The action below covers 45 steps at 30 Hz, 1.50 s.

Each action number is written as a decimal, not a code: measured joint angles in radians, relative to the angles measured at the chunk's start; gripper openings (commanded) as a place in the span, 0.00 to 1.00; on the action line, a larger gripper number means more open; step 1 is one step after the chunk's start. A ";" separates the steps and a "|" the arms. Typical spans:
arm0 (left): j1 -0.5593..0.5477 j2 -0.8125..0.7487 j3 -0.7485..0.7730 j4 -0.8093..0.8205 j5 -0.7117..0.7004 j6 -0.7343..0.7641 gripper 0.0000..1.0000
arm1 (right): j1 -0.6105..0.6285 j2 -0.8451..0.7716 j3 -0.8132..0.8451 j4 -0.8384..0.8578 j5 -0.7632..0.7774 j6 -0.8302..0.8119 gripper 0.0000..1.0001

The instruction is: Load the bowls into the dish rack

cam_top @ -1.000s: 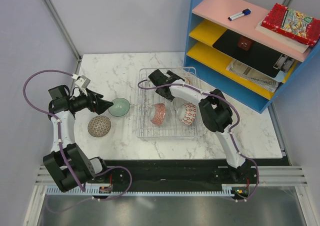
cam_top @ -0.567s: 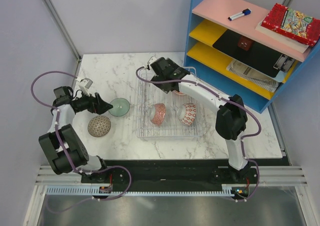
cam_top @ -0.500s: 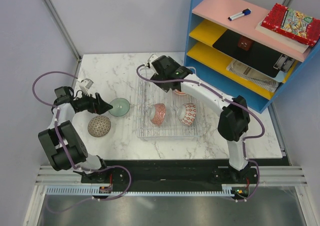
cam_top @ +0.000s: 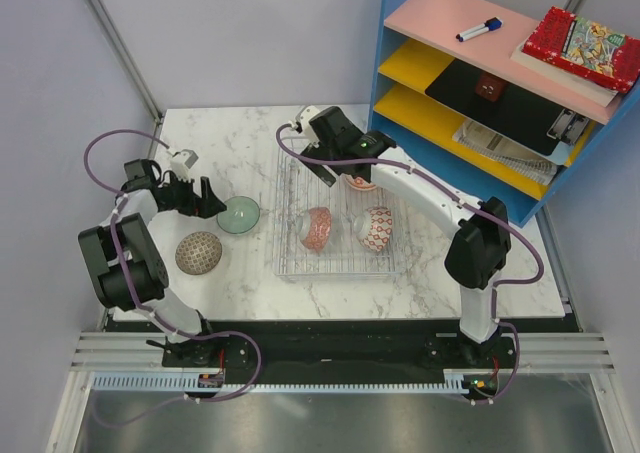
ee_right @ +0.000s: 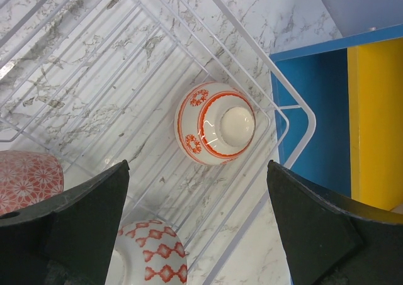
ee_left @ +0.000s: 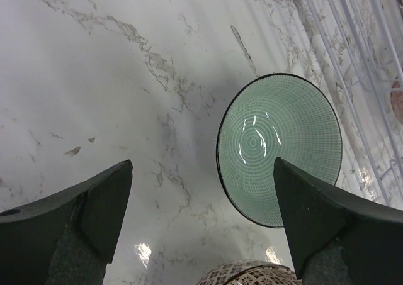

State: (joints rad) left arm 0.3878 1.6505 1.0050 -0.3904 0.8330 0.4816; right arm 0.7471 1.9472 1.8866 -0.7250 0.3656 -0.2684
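"Where is the dish rack [cam_top: 340,258] sitting?"

"Mid-desk [cam_top: 230,138], carrying three red-patterned bowls [cam_top: 318,228]. A green bowl [ee_left: 277,150] and a brown speckled bowl [cam_top: 198,253] are lying left of it."

"The jaws?"

"The left gripper [ee_left: 201,165] and right gripper [ee_right: 196,165] are both gaping wide, gripping nothing."
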 measured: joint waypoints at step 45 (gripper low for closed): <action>-0.143 0.002 0.190 -0.061 -0.167 -0.036 0.02 | 0.000 -0.017 0.001 -0.018 -0.103 0.094 0.98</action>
State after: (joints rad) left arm 0.2447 1.6520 1.1954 -0.4519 0.6659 0.4458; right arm 0.7467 1.9305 1.8877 -0.7425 0.2630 -0.1745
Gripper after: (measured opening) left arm 0.050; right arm 0.975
